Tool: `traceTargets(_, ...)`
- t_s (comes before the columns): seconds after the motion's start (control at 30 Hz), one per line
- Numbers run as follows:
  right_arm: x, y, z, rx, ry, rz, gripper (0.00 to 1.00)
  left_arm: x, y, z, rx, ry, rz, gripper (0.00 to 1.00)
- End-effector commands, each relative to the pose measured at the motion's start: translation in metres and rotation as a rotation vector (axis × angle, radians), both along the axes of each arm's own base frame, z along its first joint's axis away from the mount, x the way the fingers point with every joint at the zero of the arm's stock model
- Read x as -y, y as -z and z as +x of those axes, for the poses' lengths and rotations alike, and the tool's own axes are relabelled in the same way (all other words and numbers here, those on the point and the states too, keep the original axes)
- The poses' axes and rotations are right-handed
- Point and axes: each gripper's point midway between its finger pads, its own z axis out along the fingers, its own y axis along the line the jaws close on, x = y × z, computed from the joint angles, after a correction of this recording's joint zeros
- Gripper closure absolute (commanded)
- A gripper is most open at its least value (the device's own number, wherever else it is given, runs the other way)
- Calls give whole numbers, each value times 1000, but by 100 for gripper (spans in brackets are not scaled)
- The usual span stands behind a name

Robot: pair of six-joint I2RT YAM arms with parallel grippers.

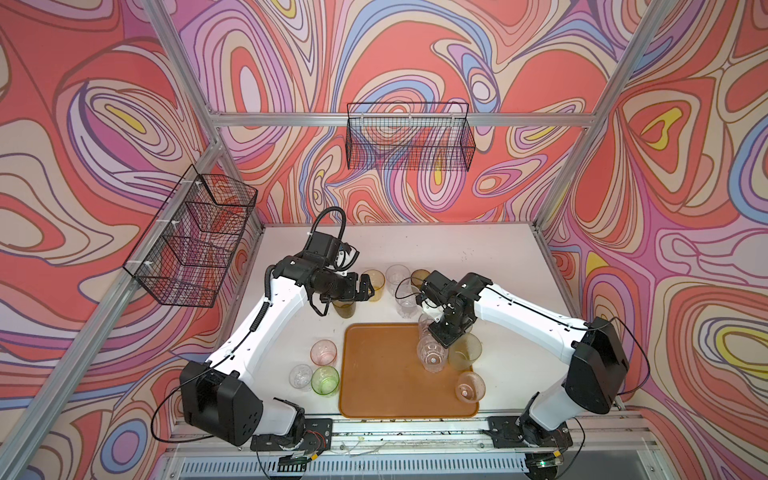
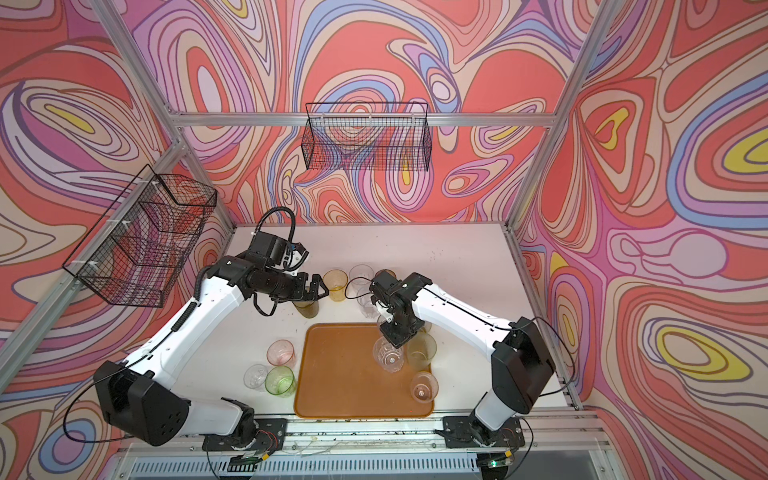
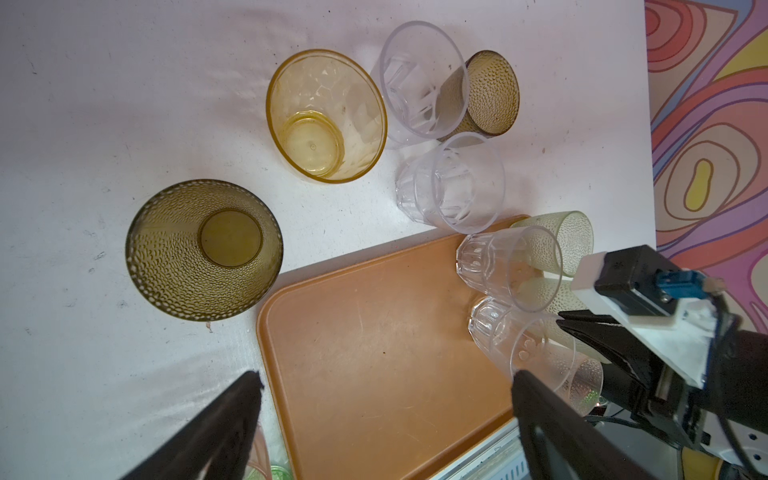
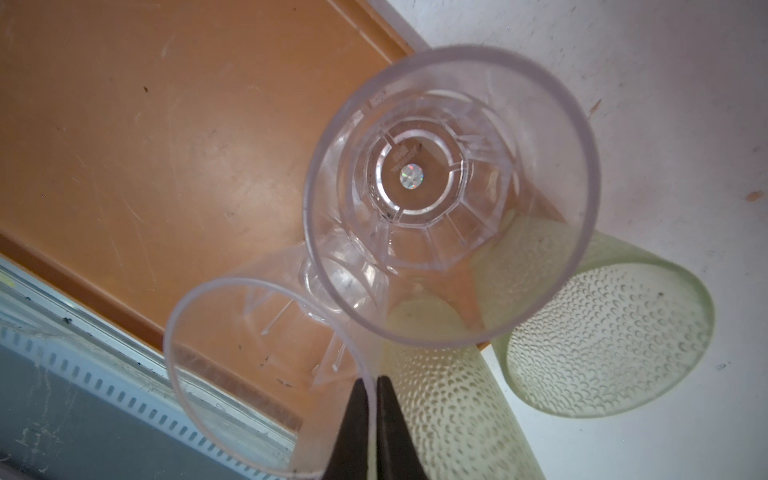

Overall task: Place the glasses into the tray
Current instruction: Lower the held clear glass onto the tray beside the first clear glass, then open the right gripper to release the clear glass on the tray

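Orange-brown tray [image 1: 382,374], clear faceted glass [image 4: 270,332]

A black wire basket [image 1: 409,137] hangs on the back rail [image 1: 291,119], a divided basket [image 1: 195,241] beside the white table [image 1: 478,257].

the tray [image 1: 382,374] lies at the table's [image 1: 498,266] front middle; three glasses [image 1: 323,352] stand left of it, a cluster [image 1: 397,275] behind it, glasses [image 1: 432,357] on its right side.

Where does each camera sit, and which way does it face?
Top views: high at the front, looking down on table, tray, left arm and right arm.
Left wrist: on that arm, faces the amber tumbler past the open left gripper.
Right wrist: on that arm, looks down past the right gripper, shut on a clear tumbler.
Shared: all show the tray.
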Motion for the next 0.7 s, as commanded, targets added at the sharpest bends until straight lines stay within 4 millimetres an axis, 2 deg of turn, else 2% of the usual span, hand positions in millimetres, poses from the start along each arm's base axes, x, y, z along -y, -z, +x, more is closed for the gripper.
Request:
traceTargets(0.0, -3, 6, -3, -13, -12, -4, 100, 0, -1, 1, 4, 1, 7, 3)
traceTargets(0.67, 1, 13, -3, -19, -9, -42, 99, 1, 0, 0, 3, 4, 6, 3)
